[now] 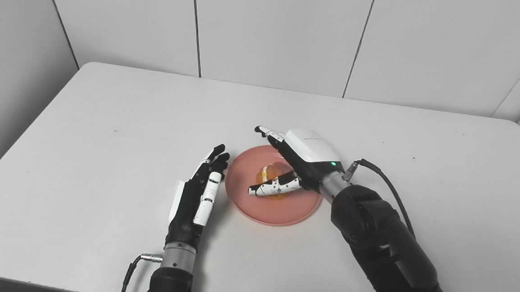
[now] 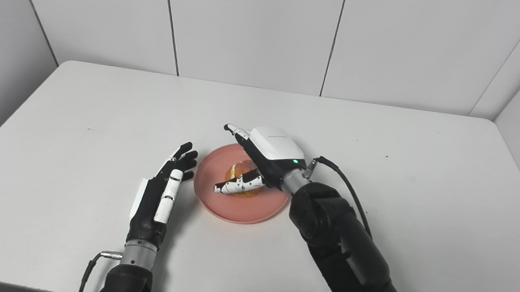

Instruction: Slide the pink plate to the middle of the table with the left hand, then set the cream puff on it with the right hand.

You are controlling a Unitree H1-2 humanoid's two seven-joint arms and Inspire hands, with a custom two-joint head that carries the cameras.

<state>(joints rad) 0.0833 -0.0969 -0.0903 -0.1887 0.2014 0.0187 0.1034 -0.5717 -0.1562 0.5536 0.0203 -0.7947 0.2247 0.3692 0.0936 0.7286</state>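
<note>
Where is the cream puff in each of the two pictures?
Left eye view: the cream puff sits on the pink plate, just right of picture centre, under the right hand.
Right eye view: the cream puff sits on the same plate, just left of picture centre.
Shared landmark: the green light on the right hand's wrist, beside the puff.

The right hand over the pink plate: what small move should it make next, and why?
Probably lift the right hand straight up and draw it back. The orange-glazed cream puff already sits on the round pink plate near the middle of the white table, and the fingers look spread around it. The left hand is open beside the plate.
</note>
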